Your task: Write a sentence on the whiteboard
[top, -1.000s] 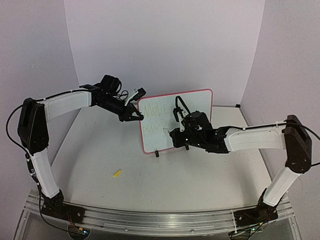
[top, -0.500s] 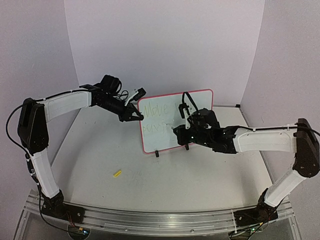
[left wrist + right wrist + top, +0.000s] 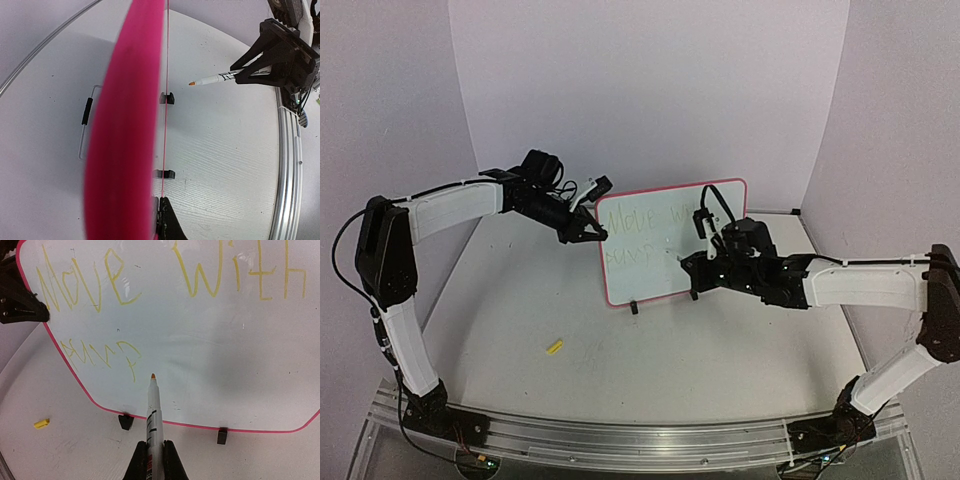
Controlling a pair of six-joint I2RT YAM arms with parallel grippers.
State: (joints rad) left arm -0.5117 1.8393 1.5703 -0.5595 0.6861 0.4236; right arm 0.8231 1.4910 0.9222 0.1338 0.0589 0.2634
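The whiteboard [image 3: 650, 255], white with a pink-red frame and two small black feet, stands upright at mid table. My left gripper [image 3: 601, 235] is shut on its left edge; that edge fills the left wrist view [image 3: 125, 130]. The sentence [image 3: 165, 277] is yellow handwriting: "Move with" on the top line, a few letters [image 3: 100, 356] below. My right gripper [image 3: 688, 262] is shut on a white marker [image 3: 152, 415] with an orange tip, which is held just off the board, right of the lower writing. The marker also shows in the left wrist view [image 3: 220, 78].
A small yellow marker cap [image 3: 555, 347] lies on the table in front of the board, left of centre; it also shows in the right wrist view [image 3: 41, 423]. Purple walls close in the back and sides. A metal rail [image 3: 620, 440] runs along the near edge.
My right arm has moved right and back from the board, drawing the marker away from the lower line. The left gripper and the board have not moved.
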